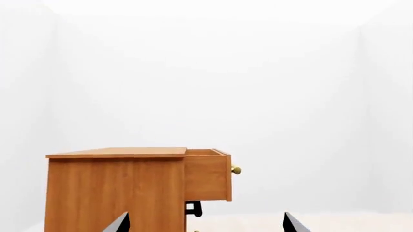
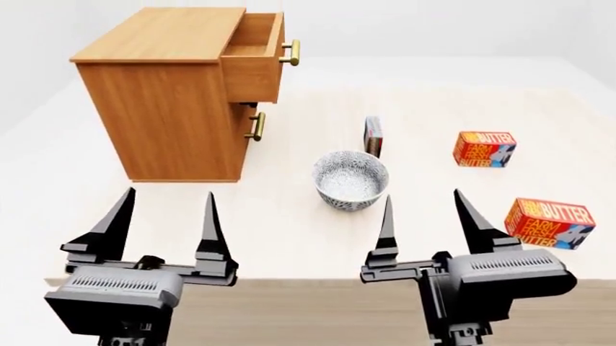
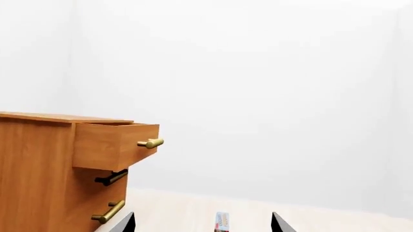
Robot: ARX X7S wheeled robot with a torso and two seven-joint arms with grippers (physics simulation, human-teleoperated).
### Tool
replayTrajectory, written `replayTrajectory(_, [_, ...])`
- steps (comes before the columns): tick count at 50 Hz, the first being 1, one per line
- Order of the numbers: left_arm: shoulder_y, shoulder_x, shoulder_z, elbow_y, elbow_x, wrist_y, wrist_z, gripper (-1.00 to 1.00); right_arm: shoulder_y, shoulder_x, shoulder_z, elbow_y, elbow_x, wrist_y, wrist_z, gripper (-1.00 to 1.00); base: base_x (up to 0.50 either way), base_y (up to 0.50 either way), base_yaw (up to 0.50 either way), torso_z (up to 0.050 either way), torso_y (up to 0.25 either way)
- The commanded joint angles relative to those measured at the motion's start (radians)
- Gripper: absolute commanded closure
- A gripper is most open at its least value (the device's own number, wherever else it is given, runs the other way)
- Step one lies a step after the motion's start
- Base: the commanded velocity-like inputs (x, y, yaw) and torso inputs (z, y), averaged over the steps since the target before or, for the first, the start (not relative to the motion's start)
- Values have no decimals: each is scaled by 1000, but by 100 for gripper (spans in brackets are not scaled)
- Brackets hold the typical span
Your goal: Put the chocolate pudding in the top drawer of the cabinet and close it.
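Here the top drawer (image 2: pixel 252 58) of the cabinet (image 2: pixel 164 108) stands pulled out; the chocolate pudding (image 2: pixel 373 136) stands upright near the cabinet, and the left gripper (image 2: pixel 166 227) and the right gripper (image 2: pixel 431 225) are both spread, empty.

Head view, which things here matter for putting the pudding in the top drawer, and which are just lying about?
For the job:
pudding, standing on edge behind the bowl
top drawer, pulled open
cabinet

Lying about:
bowl
far butter box
near butter box

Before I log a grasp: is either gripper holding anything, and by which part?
Nothing is held. The left gripper and right gripper both hover with jaws open and empty; the chocolate pudding stands untouched.
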Motion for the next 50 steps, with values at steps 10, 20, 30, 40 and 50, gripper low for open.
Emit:
replayTrajectory(10, [6, -9, 7, -3, -7, 21, -2, -100, -15, 14, -2, -14, 3, -16, 10, -100, 49, 0, 0, 0, 0])
replayTrajectory(20, [7, -13, 12, -4, 1, 24, -7, -100, -10, 15, -5, -7, 6, -20, 14, -100, 50, 0, 0, 0, 0])
replayTrajectory(30, [4, -16, 19, -10, 6, 30, -9, -100, -4, 17, -8, -1, 11, -23, 16, -100, 48, 0, 0, 0, 0])
replayTrajectory(40, [2, -20, 25, -15, 9, 35, -10, -100, -3, 20, -12, -2, 19, -29, 16, -100, 49, 0, 0, 0, 0])
replayTrajectory(50, [-1, -23, 30, -20, 11, 38, -13, -100, 0, 23, -17, 4, 25, -35, 15, -100, 48, 0, 0, 0, 0])
